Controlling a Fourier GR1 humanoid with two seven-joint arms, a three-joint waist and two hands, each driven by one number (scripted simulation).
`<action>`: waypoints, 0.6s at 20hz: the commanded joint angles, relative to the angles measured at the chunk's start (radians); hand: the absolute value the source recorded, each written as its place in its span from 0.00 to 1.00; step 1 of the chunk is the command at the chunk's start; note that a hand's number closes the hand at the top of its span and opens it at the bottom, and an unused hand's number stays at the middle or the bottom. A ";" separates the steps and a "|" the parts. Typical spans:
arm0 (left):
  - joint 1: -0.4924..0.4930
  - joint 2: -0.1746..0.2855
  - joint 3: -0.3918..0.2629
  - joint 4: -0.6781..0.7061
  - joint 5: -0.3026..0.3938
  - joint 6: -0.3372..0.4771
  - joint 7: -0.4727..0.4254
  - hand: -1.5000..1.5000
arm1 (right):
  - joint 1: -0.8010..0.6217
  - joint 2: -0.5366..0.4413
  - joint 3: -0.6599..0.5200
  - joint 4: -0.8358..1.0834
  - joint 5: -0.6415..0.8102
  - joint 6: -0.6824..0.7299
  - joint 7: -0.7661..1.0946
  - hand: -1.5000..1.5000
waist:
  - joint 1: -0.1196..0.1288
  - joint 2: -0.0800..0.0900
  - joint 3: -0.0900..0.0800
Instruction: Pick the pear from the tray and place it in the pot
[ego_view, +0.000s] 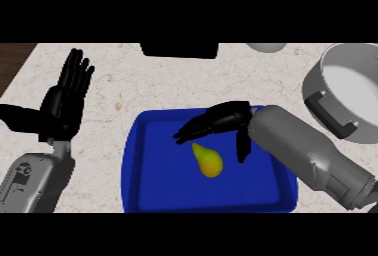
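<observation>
Your right robot hand hovers over the blue tray, fingers relaxed, thumb hanging down, grasping nothing. The pear lies just below its fingertips near the tray's middle, clear of every tray wall. The pot sits at the right edge of the tabletop, apart from the tray's corner. Your left robot hand rests released, fingers up, at the left.

The pale marbled surface carries a blue tray at its near edge, a grey pot by its right edge and a black block at its far edge.
</observation>
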 joint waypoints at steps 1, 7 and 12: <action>-0.005 -0.015 -0.016 -0.019 -0.021 0.023 0.025 0.50 | -0.022 0.040 0.002 0.094 -0.012 0.114 -0.209 0.00 | -0.007 -0.004 0.000; 0.016 0.021 0.032 -0.002 -0.007 -0.021 0.016 0.50 | -0.037 0.132 0.040 0.221 0.067 0.008 -0.186 0.00 | -0.020 -0.008 0.000; 0.026 0.015 0.034 -0.054 -0.002 -0.018 0.045 0.50 | 0.000 0.186 0.059 0.294 0.089 -0.025 -0.192 0.00 | -0.015 -0.010 0.000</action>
